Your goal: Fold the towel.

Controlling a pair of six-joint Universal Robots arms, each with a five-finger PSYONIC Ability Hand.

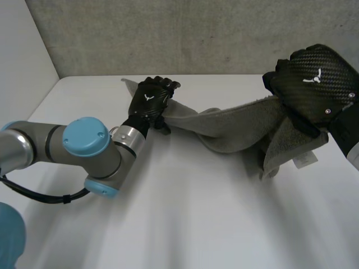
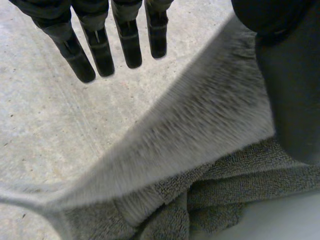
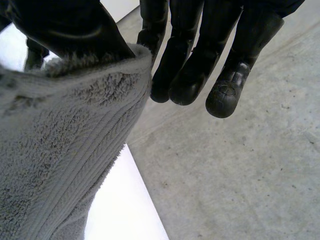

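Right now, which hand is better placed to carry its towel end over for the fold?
Probably right: the right hand holds its towel end raised above the table; the left hand grips lower.

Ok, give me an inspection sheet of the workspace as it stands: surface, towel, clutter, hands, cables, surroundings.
Surface: white table, no marks seen.
Job's things: grey towel, bunched and stretched between the hands, lifted at the right hand's end; white label hangs there.
Clutter: nothing seen.
Hands: left hand grips one towel end, a corner poking out past it; right hand is raised, its thumb pinching the other end.
Cables: black cable along the left arm.
Surroundings: grey speckled wall behind the table.
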